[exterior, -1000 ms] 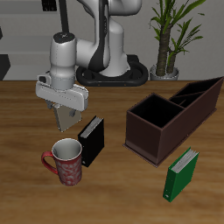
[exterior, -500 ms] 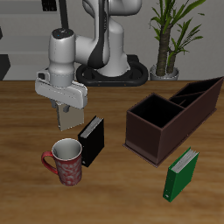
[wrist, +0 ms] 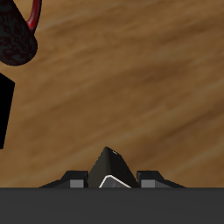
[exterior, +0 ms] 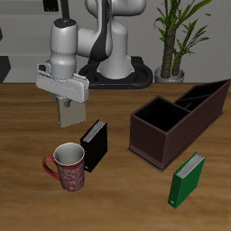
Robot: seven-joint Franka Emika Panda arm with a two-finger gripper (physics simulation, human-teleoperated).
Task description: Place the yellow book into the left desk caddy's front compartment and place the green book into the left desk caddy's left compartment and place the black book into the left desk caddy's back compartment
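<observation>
The pincer (exterior: 69, 101) is gripping the yellow book (exterior: 70, 112) above the counter (exterior: 27, 126), while the green book (exterior: 188, 179) and black book (exterior: 95, 144) are standing outside the desk caddy (exterior: 176, 117).

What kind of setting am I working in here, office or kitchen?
Most likely a simulated office desk: a wooden table with a divided desk caddy, upright books such as the green book, a red mug, and a potted plant behind.

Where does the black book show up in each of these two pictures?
Exterior view: the thin black-covered book with white page edges stands upright on the wooden table, right beside the dark red patterned mug.
Wrist view: only a black slab at the picture's edge.
Shared landmark: the mug, close to the book in both.
</observation>
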